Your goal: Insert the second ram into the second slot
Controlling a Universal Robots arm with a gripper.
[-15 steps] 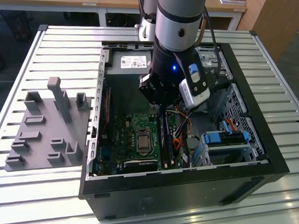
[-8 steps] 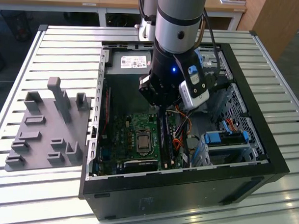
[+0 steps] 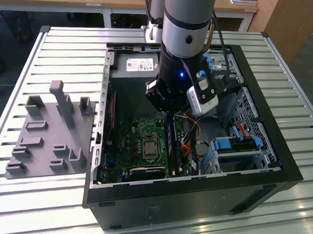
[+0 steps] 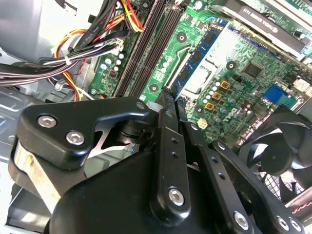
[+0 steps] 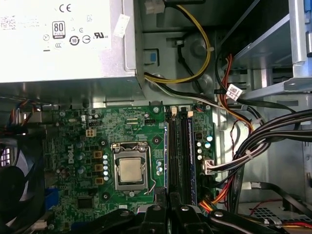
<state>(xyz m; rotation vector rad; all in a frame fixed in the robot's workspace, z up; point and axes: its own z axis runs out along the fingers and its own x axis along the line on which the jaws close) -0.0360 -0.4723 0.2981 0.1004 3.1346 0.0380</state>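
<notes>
The second ram, a thin blue board seen edge-on, juts out from my gripper, which is shut on it. It hangs just above the motherboard, on the processor side of the dark memory slots. In the first wrist view the ram's blue edge runs along the slots, starting at my gripper. Another blue strip stands on the far side of those slots. In the exterior view my gripper reaches down into the open computer case, over the slots.
The processor socket lies beside the slots. Bundled cables crowd the other side. The power supply fills one end of the case, with a drive cage to the exterior view's right. A fan is nearby. A grey fixture sits outside the case.
</notes>
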